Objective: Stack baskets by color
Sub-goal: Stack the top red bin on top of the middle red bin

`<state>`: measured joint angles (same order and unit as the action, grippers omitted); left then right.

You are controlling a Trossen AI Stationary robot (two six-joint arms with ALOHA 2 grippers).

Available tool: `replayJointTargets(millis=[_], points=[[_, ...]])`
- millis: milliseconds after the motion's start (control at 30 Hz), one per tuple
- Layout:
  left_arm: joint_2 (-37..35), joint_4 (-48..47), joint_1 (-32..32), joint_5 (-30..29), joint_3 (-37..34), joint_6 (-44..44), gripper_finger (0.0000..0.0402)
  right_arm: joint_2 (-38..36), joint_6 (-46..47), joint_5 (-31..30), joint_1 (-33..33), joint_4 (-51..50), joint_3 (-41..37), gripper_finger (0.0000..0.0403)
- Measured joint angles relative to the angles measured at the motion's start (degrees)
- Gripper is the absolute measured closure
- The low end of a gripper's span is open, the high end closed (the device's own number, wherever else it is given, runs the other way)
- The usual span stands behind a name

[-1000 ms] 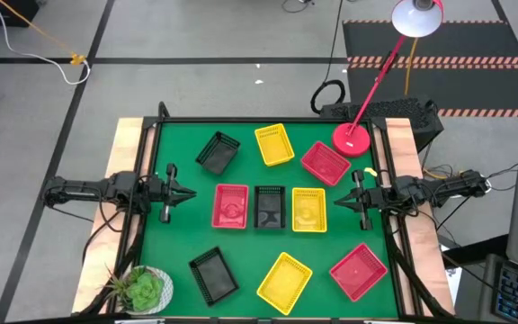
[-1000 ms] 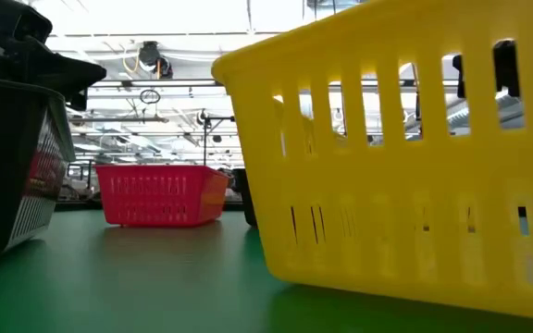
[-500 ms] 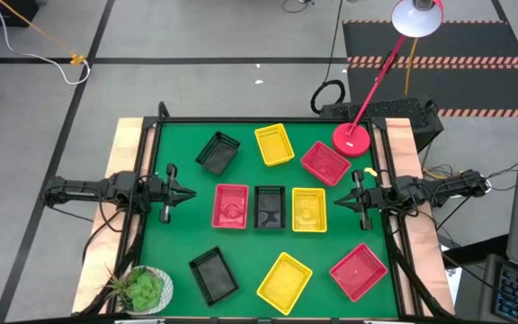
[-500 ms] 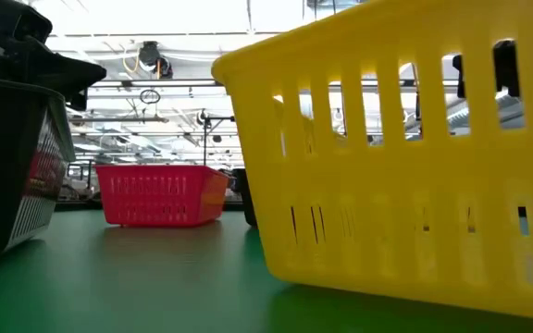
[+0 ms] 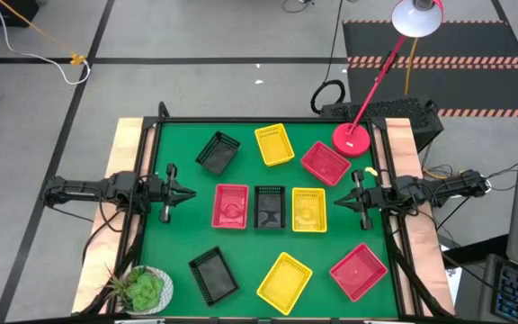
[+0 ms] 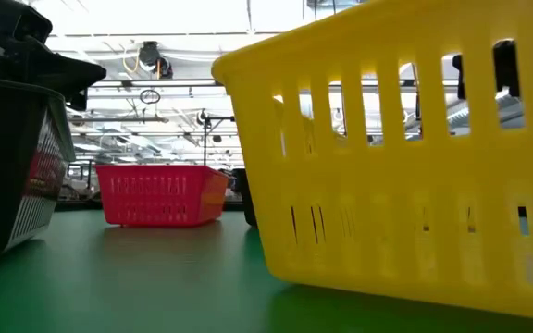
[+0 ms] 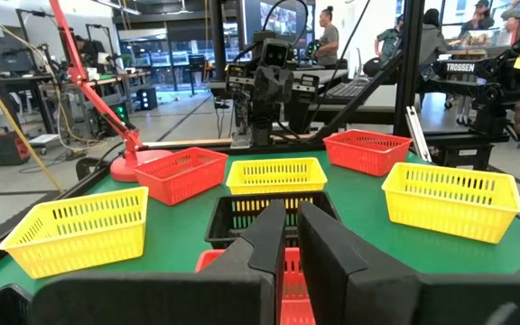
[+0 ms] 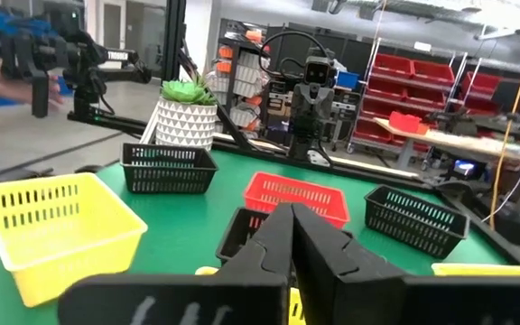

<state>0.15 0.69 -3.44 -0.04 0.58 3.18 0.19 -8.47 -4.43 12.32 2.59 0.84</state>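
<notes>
Left arm: my left gripper (image 5: 190,193) is held high and level at the table's left edge, pointing inward at the centre row, holding nothing
Left jaws: only a thin slit between my fingers (image 7: 269,236) in the left wrist view, nothing in it
Right arm: my right gripper (image 5: 338,202) mirrors it at the right edge, pointing at the same row, holding nothing
Right jaws: pressed fully together in the right wrist view, fingers (image 8: 273,242) touching
Centre row: red basket (image 5: 230,206), black basket (image 5: 269,206), yellow basket (image 5: 308,209), side by side between my two grippers, long sides facing
Far side: black far basket (image 5: 218,152), yellow far basket (image 5: 274,145) and red far basket (image 5: 325,163), each turned at its own angle, the red one just beside the lamp base (image 5: 352,138)
Near side: black near basket (image 5: 212,274), yellow near basket (image 5: 284,282) and red near basket (image 5: 359,270), all angled and apart
Stacking: none done, all nine sit singly on the green mat (image 5: 178,238)
Basket look: shallow, rectangular, slotted walls, open tops, alike in size
Low view: the yellow near basket (image 6: 405,157) fills the right, a black one (image 6: 12,166) the left edge, a red one (image 6: 160,194) farther back
Other things: potted succulent (image 5: 142,290) at the near left corner
Writing: "TROSSEN" on a dark arm (image 7: 463,68) beyond the table in the left wrist view
</notes>
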Motion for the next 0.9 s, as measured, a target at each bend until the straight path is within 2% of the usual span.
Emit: replayJointTargets(millis=[533,900], points=[[0.0,0.0,0.0,0.0,0.0,0.0,0.0364,0.0,7.0,0.0,0.0,1.1,0.4,0.0403],[0.0,0.0,0.0,0.0,0.0,0.0,0.0364,1.2,7.4,0.0,0.0,-4.1,9.1,0.0403]])
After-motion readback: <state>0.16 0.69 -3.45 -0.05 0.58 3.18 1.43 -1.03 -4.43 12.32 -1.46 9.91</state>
